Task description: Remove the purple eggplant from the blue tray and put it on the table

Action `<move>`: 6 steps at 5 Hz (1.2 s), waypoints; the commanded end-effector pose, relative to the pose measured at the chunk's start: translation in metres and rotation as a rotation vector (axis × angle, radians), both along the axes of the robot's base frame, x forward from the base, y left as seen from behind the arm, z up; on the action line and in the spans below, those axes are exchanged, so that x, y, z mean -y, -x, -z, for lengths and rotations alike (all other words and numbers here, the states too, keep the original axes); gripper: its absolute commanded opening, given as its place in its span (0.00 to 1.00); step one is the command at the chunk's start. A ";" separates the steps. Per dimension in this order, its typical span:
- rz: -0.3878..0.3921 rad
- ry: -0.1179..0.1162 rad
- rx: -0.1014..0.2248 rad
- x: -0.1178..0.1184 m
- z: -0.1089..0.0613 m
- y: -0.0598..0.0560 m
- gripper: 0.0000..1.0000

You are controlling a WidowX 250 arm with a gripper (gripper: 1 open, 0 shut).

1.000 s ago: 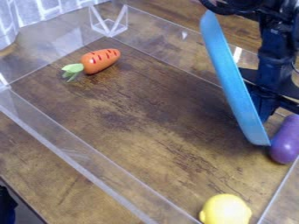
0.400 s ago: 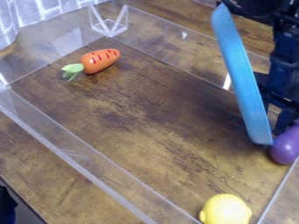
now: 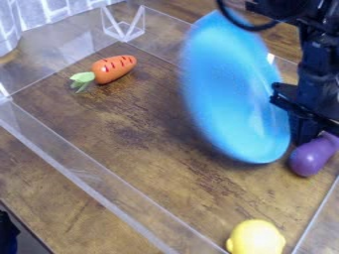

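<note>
- The tool (image 3: 306, 126) is seen at the right side, its jaws apparently pressed together; no grip on anything can be confirmed, as the tips are partly hidden.
- The purple eggplant (image 3: 312, 157) is found at the right, outside the blue tray (image 3: 233, 91), low beside the tool and apparently resting on the counter (image 3: 133, 139). Contact between eggplant and tool cannot be ruled out.
- The tray is tilted steeply, its broad face turned to the camera, and is blurred, so motion is inferred. What it is held up by cannot be made out; support by the tool or the dark arm (image 3: 312, 45) is suspected.
- Main risk: if that support is withdrawn, the tray may be dropped flat or rolled on its rim. Cause: only a narrow part of the rim appears to be borne by the counter.
- Second risk: the eggplant may be struck by the falling rim, or nudged by the tool, and rolled against the clear acrylic edging (image 3: 79, 169). Cause: smooth, rounded skin and close quarters.
- Third risk: the orange carrot (image 3: 114, 68) or the yellow lemon (image 3: 255, 238) may be knocked if the tray is swung wide.
- Removal is judged essentially achieved; a slow retreat would be called for, with the tray eased down clear of the eggplant.
</note>
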State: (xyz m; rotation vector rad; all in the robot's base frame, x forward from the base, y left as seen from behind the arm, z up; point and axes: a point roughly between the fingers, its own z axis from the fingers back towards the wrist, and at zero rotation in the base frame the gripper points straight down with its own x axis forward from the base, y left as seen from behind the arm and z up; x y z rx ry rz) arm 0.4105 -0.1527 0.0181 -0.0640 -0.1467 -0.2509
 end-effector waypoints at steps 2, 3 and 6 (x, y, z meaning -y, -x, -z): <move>-0.074 -0.014 -0.026 0.005 0.001 0.017 0.00; -0.160 -0.014 -0.023 0.005 -0.004 0.014 0.00; -0.120 -0.030 -0.015 0.019 -0.005 -0.001 0.00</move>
